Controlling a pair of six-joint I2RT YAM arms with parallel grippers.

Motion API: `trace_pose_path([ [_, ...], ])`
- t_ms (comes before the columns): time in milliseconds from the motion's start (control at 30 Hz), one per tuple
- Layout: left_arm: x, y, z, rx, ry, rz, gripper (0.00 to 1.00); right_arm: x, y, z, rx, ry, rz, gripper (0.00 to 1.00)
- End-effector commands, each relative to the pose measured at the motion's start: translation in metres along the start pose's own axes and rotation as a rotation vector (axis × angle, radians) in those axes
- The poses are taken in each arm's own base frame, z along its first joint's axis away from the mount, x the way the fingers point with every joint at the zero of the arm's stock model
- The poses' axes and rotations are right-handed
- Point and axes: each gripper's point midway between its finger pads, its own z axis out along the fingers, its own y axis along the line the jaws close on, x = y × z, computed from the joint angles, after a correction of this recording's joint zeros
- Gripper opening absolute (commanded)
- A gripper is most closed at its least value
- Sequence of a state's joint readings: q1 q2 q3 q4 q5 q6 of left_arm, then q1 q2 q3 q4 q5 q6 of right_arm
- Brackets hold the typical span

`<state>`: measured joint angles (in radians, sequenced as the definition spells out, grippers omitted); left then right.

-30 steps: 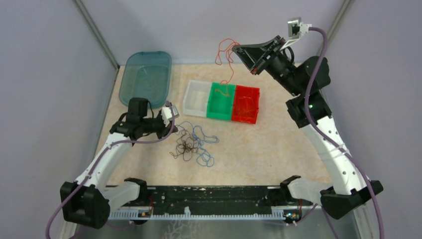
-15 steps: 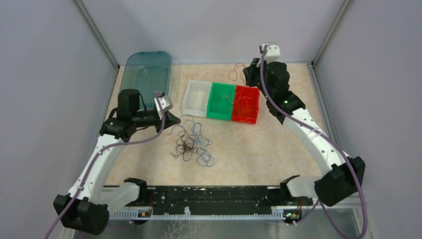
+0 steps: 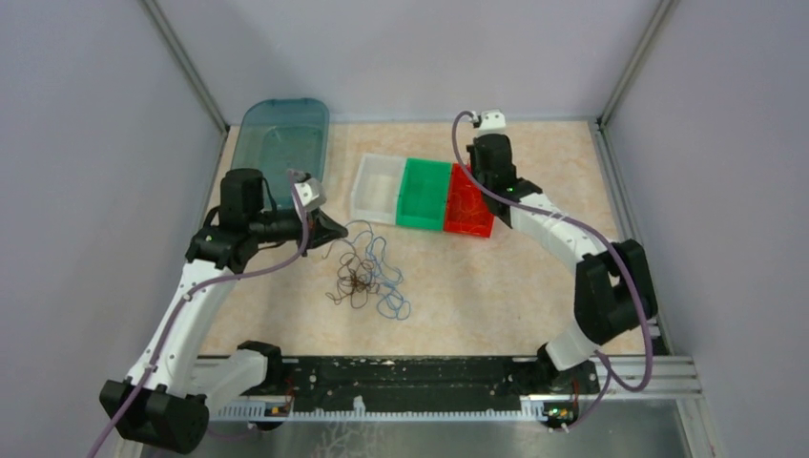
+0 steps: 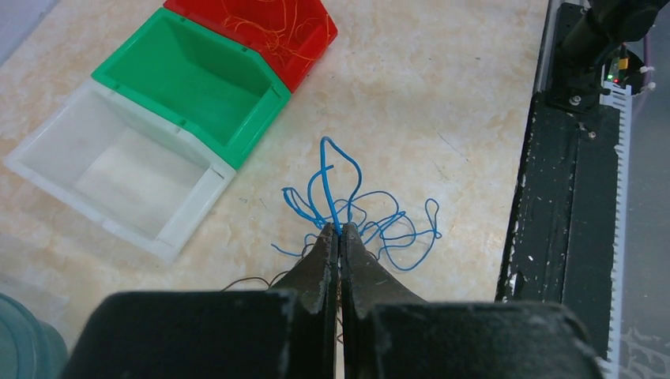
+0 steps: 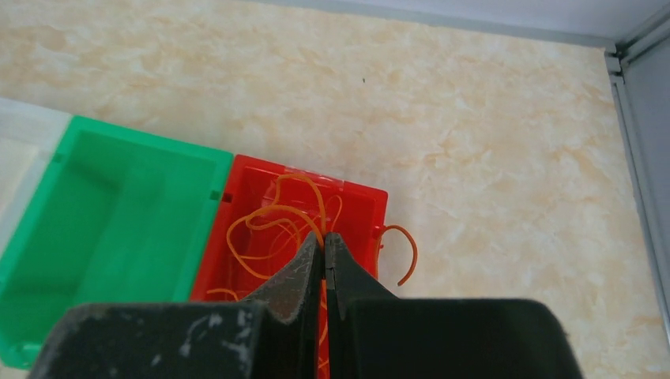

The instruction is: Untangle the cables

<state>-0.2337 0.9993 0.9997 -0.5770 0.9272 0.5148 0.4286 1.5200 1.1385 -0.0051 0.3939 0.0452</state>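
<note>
right pincer [image 5: 324, 237]: dropped from high up to the red bin [image 5: 365, 207]
orange wire [image 5: 272, 215]: lowered from midair into it
left pincer [image 4: 340, 230]: rose higher above the wire tangle [image 3: 363, 277]

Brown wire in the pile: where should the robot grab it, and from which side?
Probably the loose loop of the brown wire that pokes out at the tangle's left edge in the top view, coming down from above on that side. Its middle is a tight knot, and the blue wire crowds the right.
</note>
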Motion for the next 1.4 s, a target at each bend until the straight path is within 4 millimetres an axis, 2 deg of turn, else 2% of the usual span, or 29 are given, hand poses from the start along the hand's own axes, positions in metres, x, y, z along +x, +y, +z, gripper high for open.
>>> trace_pose_path([
  [0,-0.027,-0.010,-0.005,0.034,-0.067,0.018,0.00,0.008,-0.011,0.026,0.091,-0.004,-0.046,0.00],
  [133,-0.033,-0.011,-0.007,0.035,-0.078,0.019,0.00,0.040,-0.002,0.048,0.075,0.076,-0.069,0.00],
  [267,-0.035,-0.011,-0.008,0.032,-0.084,0.028,0.00,0.053,0.013,0.055,0.005,0.125,-0.052,0.13],
  [333,-0.037,-0.011,-0.008,0.033,-0.088,0.029,0.00,0.053,0.019,0.055,-0.047,0.139,-0.016,0.21],
  [367,-0.038,-0.012,-0.008,0.034,-0.090,0.028,0.00,0.049,0.021,0.053,-0.072,0.140,0.010,0.28],
  [433,-0.038,-0.012,-0.008,0.038,-0.093,0.025,0.00,0.041,0.024,0.049,-0.120,0.135,0.067,0.36],
  [500,-0.039,-0.013,-0.009,0.041,-0.095,0.025,0.00,0.028,0.024,0.044,-0.158,0.112,0.128,0.47],
  [567,-0.041,-0.014,-0.009,0.042,-0.099,0.025,0.00,0.013,0.025,0.038,-0.202,0.087,0.180,0.52],
  [633,-0.043,-0.014,-0.009,0.045,-0.104,0.024,0.00,-0.020,0.026,0.020,-0.252,0.021,0.227,0.56],
  [800,-0.046,-0.015,-0.009,0.049,-0.116,0.022,0.00,-0.083,0.038,-0.022,-0.407,-0.111,0.271,0.62],
  [900,-0.049,-0.015,-0.010,0.052,-0.125,0.024,0.00,-0.116,0.064,-0.070,-0.637,-0.196,0.274,0.65],
  [967,-0.052,-0.016,-0.010,0.058,-0.131,0.028,0.00,-0.127,0.084,-0.104,-0.787,-0.240,0.248,0.67],
  [1067,-0.059,-0.017,-0.011,0.066,-0.145,0.033,0.00,-0.121,0.119,-0.152,-0.985,-0.267,0.164,0.71],
  [1200,-0.068,-0.015,-0.012,0.067,-0.159,0.029,0.00,-0.098,0.162,-0.207,-1.184,-0.290,0.044,0.76],
  [1267,-0.073,-0.016,-0.013,0.070,-0.169,0.030,0.00,-0.088,0.180,-0.228,-1.243,-0.312,0.007,0.78],
  [1367,-0.076,-0.016,-0.013,0.072,-0.178,0.024,0.00,-0.082,0.204,-0.249,-1.313,-0.327,-0.012,0.78],
])
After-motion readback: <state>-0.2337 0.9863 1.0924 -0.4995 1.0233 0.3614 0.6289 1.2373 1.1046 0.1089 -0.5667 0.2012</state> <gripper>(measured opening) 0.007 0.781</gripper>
